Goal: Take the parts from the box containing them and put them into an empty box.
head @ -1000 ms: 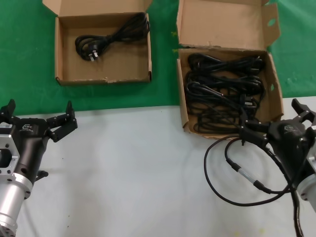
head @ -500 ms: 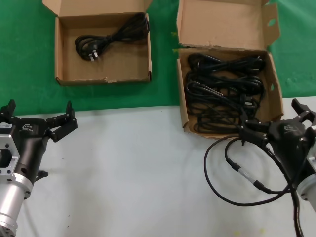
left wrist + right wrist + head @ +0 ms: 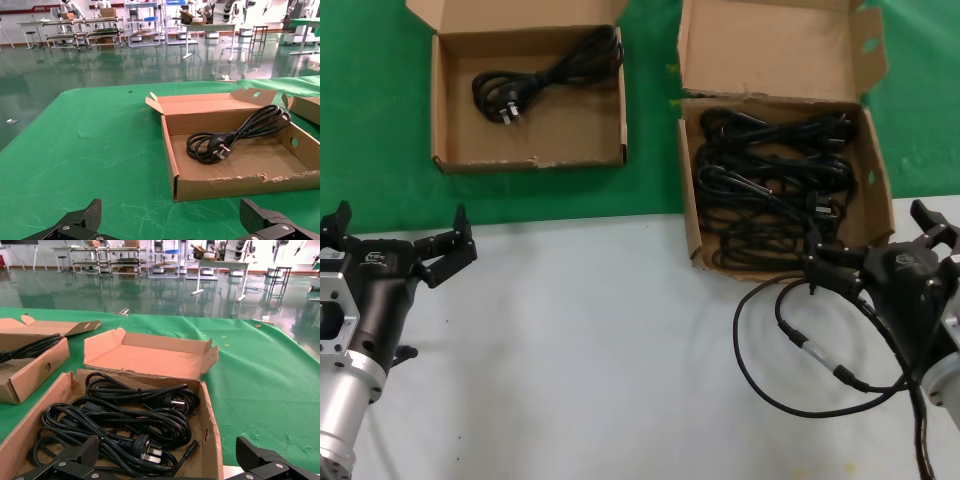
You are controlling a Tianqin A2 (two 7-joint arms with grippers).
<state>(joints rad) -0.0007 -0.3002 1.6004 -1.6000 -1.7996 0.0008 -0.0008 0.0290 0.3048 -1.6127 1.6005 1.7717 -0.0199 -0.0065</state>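
- While one power cord (image 3: 545,72) already lies in the smaller cardboard box (image 3: 448,130) toward the far left corner of the tabletop (image 3: 580,330), several cords (image 3: 770,185) are left in a tangle in the larger cardboard box (image 3: 692,215) toward the far right, so by my reading the step in hand is reaching for the next one.
- Right end effector (image 3: 880,250) sits at the right edge of the tabletop, just beside the near wall of the larger box, fingers spread wide and holding nothing; in its wrist view the cords (image 3: 120,422) lie directly ahead and below, between the two fingertips.
- Left end effector (image 3: 400,240) waits near the left edge, also released and empty, with the smaller box (image 3: 175,165) and its single cord (image 3: 235,132) in front of it.
- Next move, as I judge it: the right arm needs to go over the near wall and down onto one bundle, picking a loop that will lift free of its neighbours, since the cords overlap and a pronged plug (image 3: 150,452) could drag another along.
- A thin black robot cable (image 3: 790,340) loops on the tabletop beside the right arm and could snag on the reach.
- Compared with the frames from a second and half a second ago, nothing differs: both arms, both boxes and every cord sit where they were.
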